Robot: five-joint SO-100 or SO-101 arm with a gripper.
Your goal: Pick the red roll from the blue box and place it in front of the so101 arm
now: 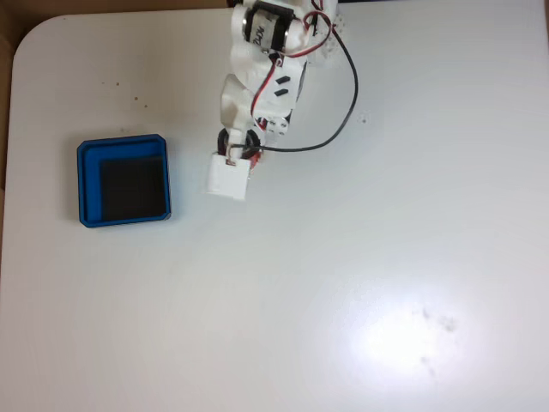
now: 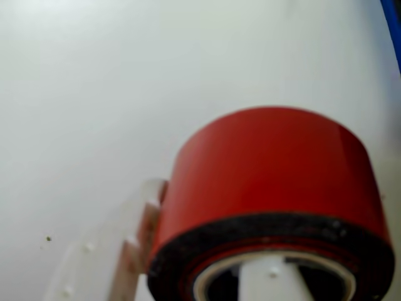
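The red roll sits large in the wrist view, red side up, with its dark edge and pale core at the bottom. My gripper is shut on it: one finger goes through the hole and the other finger presses the outer left side. In the fixed view the so101 arm reaches down from the top edge, and its white wrist block hides part of the roll. The blue box lies to the left of the wrist, its black floor bare. A strip of the blue box shows at the wrist view's top right.
The white table spreads wide below and to the right of the arm. A black cable loops out to the right of the arm. The table's rounded corner and a brown floor show at the top left.
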